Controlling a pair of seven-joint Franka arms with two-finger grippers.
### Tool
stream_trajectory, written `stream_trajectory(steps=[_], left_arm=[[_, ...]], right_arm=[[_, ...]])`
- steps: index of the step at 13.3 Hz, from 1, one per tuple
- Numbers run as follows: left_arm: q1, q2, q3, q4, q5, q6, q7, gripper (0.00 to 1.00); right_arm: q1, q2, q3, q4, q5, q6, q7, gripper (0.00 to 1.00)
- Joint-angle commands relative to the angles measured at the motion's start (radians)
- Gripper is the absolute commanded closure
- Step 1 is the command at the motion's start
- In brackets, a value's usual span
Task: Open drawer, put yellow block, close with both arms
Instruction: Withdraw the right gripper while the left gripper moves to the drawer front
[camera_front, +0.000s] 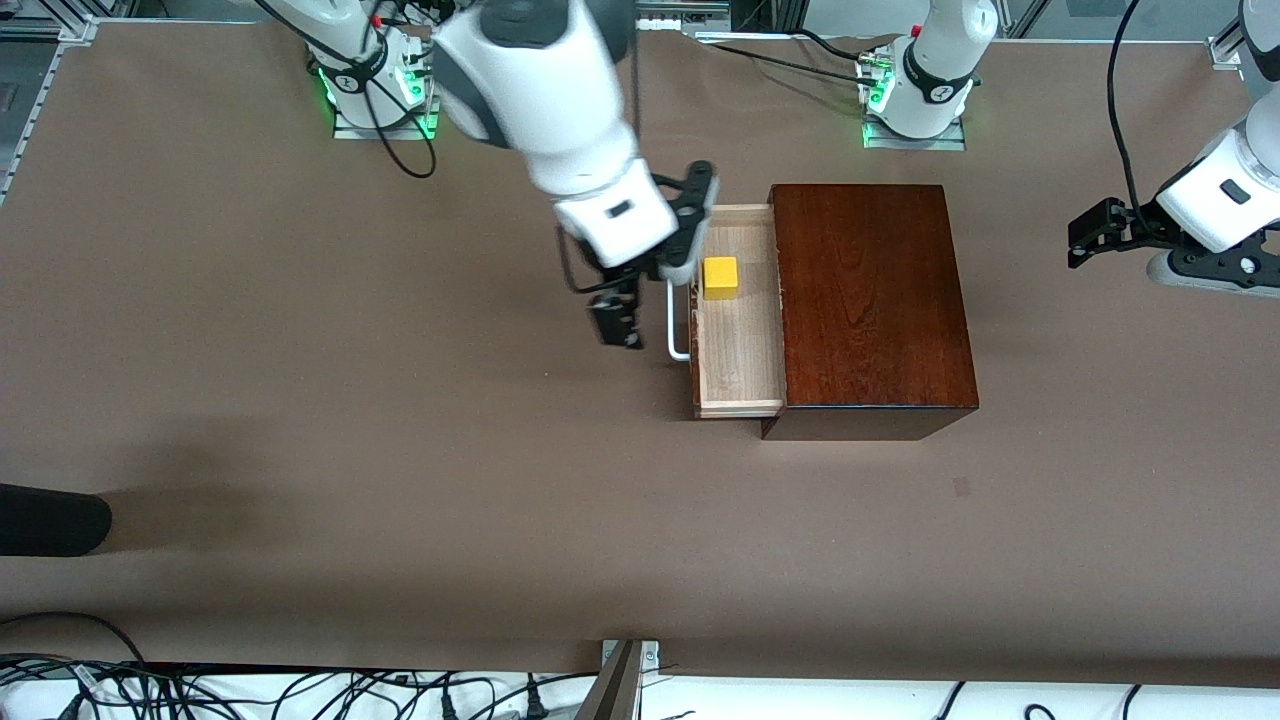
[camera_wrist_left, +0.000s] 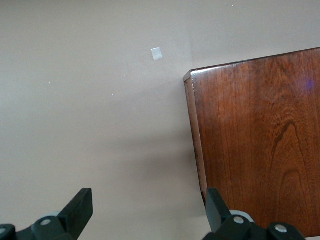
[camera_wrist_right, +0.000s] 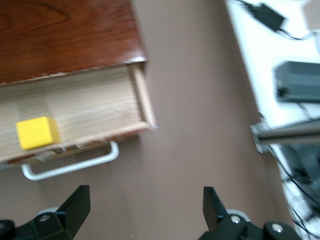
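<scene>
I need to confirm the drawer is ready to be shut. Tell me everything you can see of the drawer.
The drawer stands pulled out of the dark wooden box, toward the right arm's end of the table. Its tray is lined in pale wood; the front is reddish-brown with a white U-shaped bar handle. The yellow block sits upright inside on the tray floor. Nothing grips the handle.

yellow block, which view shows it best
The front view: the yellow block sits sharp and unblocked in the open drawer, with the right gripper beside the handle. The right wrist view shows the block too, but blurred. The left wrist view shows only the box.
</scene>
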Motion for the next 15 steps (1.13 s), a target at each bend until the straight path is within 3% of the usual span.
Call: stream_trajectory(steps=[1, 3, 6, 8, 11, 13, 15], left_arm=[[-0.007, 0.018, -0.036, 0.036, -0.016, -0.036, 0.008, 0.0], [-0.016, 0.033, -0.105, 0.035, -0.054, -0.06, 0.025, 0.0], [-0.021, 0.085, -0.232, 0.036, -0.128, -0.06, 0.044, 0.0], [-0.024, 0.13, -0.353, 0.05, -0.185, -0.057, 0.044, 0.0], [-0.029, 0.276, -0.452, 0.175, -0.185, -0.056, 0.048, 0.0], [-0.048, 0.387, -0.513, 0.265, -0.185, -0.054, 0.115, 0.0], [-0.151, 0.432, -0.532, 0.285, -0.176, 0.014, 0.119, 0.0]], right_arm=[[-0.076, -0.065, 0.01, -0.031, 0.049, -0.052, 0.003, 0.0], [-0.159, -0.109, -0.003, -0.039, 0.104, -0.103, 0.011, 0.0], [-0.225, -0.157, -0.073, -0.05, 0.202, -0.203, 0.031, 0.0], [-0.233, -0.245, -0.16, -0.14, 0.251, -0.233, 0.037, 0.0], [-0.233, -0.396, -0.262, -0.31, 0.262, -0.273, 0.138, 0.0], [-0.233, -0.425, -0.306, -0.327, 0.244, -0.347, 0.199, 0.0], [-0.233, -0.425, -0.374, -0.332, 0.231, -0.405, 0.204, 0.0]])
